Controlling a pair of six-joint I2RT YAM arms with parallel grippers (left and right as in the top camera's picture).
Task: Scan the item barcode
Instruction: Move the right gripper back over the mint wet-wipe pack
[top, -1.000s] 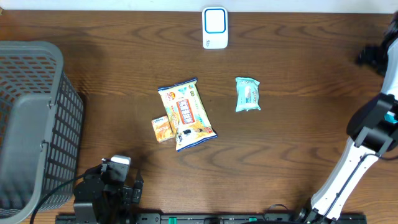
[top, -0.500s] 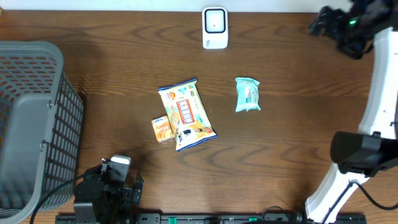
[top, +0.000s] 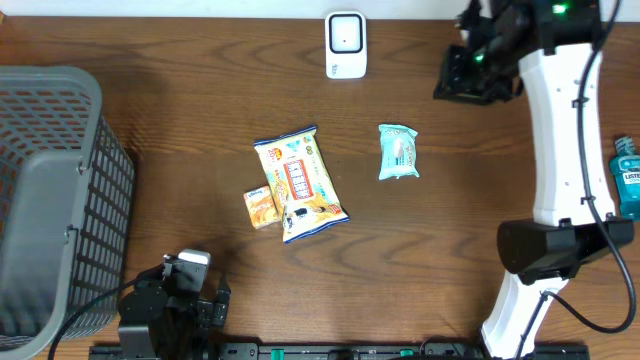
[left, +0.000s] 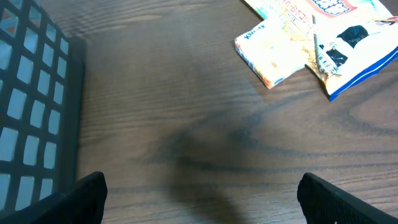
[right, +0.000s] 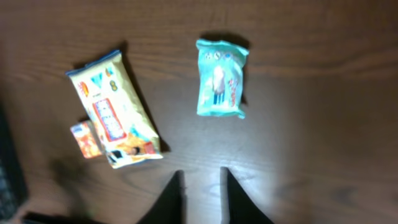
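Three items lie mid-table: a yellow snack bag (top: 299, 182), a small orange box (top: 260, 207) touching its left side, and a teal packet (top: 398, 152) apart to the right. A white scanner (top: 346, 44) stands at the back edge. My right gripper (top: 470, 75) hovers high at the back right, right of the scanner. Its wrist view looks down on the teal packet (right: 221, 78) and yellow bag (right: 115, 109); the right gripper (right: 202, 180) has its jaws nearly together, holding nothing. My left gripper (left: 199, 202) is open, low near the front edge, short of the orange box (left: 273, 53).
A grey mesh basket (top: 50, 200) fills the left side, and its wall (left: 31, 112) is close to my left fingers. A blue mouthwash bottle (top: 627, 178) lies at the right edge behind the white right arm (top: 560, 150).
The right arm swung from the right edge to the back right, above the table, and its jaws closed from wide to a narrow gap. The left arm and the items stayed put.
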